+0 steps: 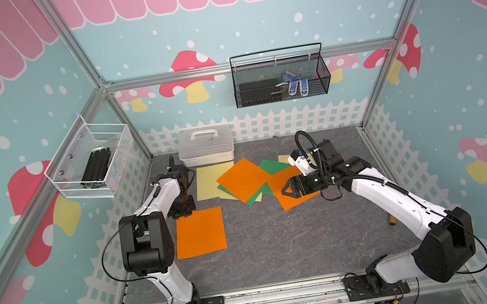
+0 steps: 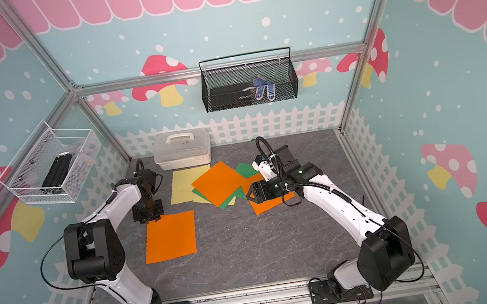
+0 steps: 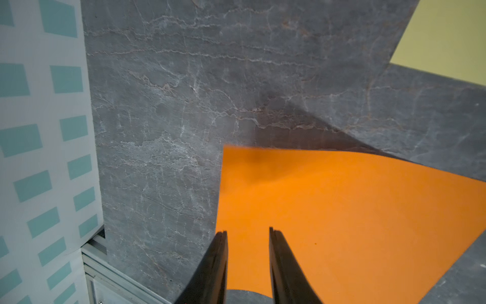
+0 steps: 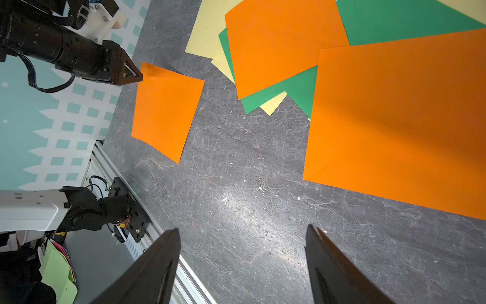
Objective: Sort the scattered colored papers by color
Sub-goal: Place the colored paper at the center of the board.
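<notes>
Left end effector [image 3: 248, 231]: jaws a little apart, nothing pinched between them, parked at the far corner of the lone orange sheet [image 1: 200, 233]. That corner curls up off the tabletop [image 1: 281, 244] just below the tips. I read this sheet as the start of the orange pile, laid well apart from the heap.

Right end effector [image 4: 243, 229]: jaws spread wide and empty, hovering at the edge of another orange sheet [image 1: 291, 202] just ahead of its tips. So orange looks like the colour in hand, and this sheet looks like the next pick. Further beyond those tips a third orange sheet [image 1: 243, 180] tops the heap, with green sheets [image 1: 271, 165] and pale yellow sheets [image 1: 206, 184] fanned beneath and beside it.

The next move calls for catching a thin, flat edge, probably by a corner, then carrying it across to the sheet under the left end effector.

Containers:
- The white lidded box [image 1: 206, 150] beyond the heap is closed, so its contents are hidden.
- The black mesh basket [image 1: 250, 74] on the back wall holds a dark block and something blue-and-white.
- The white wire basket [image 1: 78, 182] on the wall beside the left end effector holds black bars.
</notes>
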Available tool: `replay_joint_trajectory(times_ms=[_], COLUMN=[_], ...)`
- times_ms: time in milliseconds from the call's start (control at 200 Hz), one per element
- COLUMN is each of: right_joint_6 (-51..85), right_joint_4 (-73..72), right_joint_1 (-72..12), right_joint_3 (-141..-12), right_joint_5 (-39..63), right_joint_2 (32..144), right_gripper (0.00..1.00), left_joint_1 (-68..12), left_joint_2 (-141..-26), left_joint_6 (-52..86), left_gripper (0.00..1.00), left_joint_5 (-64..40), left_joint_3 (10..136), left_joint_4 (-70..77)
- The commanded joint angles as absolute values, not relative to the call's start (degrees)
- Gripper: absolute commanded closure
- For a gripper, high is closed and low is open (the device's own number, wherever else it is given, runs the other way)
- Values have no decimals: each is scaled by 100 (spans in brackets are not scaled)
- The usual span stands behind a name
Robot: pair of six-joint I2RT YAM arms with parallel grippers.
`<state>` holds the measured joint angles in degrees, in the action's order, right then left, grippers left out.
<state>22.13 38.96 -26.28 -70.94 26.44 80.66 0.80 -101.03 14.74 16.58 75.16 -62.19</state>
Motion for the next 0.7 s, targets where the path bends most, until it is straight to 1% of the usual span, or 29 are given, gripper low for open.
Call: replay_joint_trajectory(times_ms=[0, 155, 330, 480, 600, 696], right_joint_6=[2135, 2128, 2194, 2344, 2599, 2898], right_joint_4=[3888, 3877, 3822, 3749, 3521, 3257], right_joint_1=[-2610, -2615, -2610, -2604, -2610, -2587], right_joint_3=[-7015, -7005, -7036, -7243, -7423, -7521], right_joint_5=[2655, 2632, 2557, 2413, 2299, 2346], right_joint_2=[8145, 8168, 8270, 8539, 8815, 9106], right_gripper=[22, 22, 22, 21, 21, 21], left_joint_1=[-25, -158, -527, -1054, -1419, -1674], left_joint_2=[-10039, -10016, -9771, -9286, -8859, -9028], left_joint_6=[1431, 1449, 1579, 1911, 2437, 2684], left_gripper=[69, 68, 68, 68, 66, 64], left_joint_5=[2023, 2136, 1865, 891, -96, -657], left_joint_3=[7655, 7750, 8026, 8026, 7511, 7411], left_joint_4=[-6380, -6388, -6287, -5584, -4226, -3413])
